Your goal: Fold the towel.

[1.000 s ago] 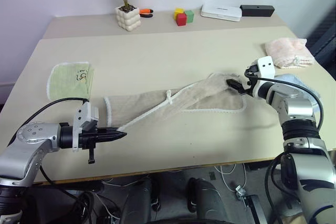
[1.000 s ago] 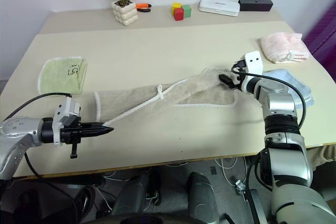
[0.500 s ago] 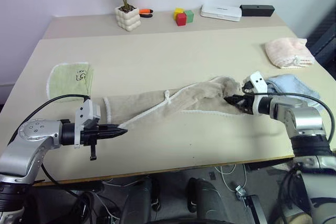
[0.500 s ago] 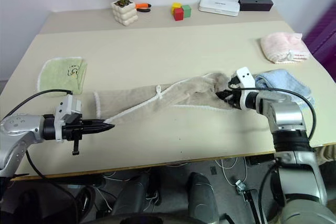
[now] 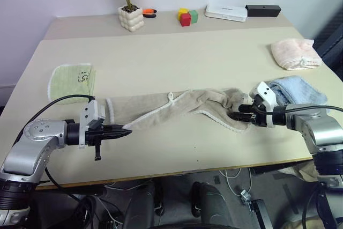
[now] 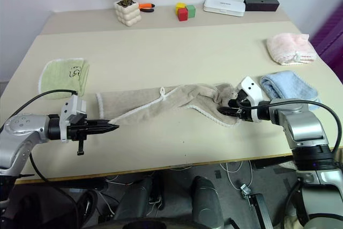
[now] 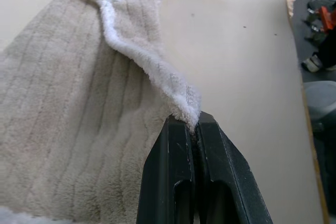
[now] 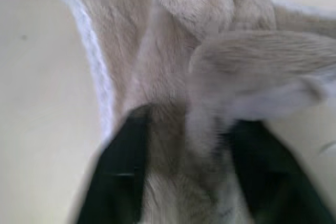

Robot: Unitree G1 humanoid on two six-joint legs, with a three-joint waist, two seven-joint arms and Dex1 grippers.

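towel: long beige terry cloth with a paler hem, stretched in a loose rope across the near half of the table, bunched and crumpled at its right end
table: pale beige top, the landmark for the rest
left gripper: by the table's near left edge, fingers pressed together and pinching the whitish hem at the towel's left corner; the left wrist view shows the hem caught between the two black fingertips
right gripper: over the table's near right part, at the towel's bunched right end; in the right wrist view its two fingers stand apart with towel folds lying between them; whether they press on the cloth I cannot tell
green towel: small, flat on the table's left side, farther from the near edge than the left gripper, apart from the beige towel
light blue towel: folded, on the table's right side, just beyond the right gripper
pink towel: folded, near the table's right edge, farther back than the blue one
potted plant: at the table's far edge, left of centre
coloured blocks: yellow, red and green, at the far edge near the middle
white box: flat, at the far edge, right of the blocks
black box: at the far edge, just right of the white box
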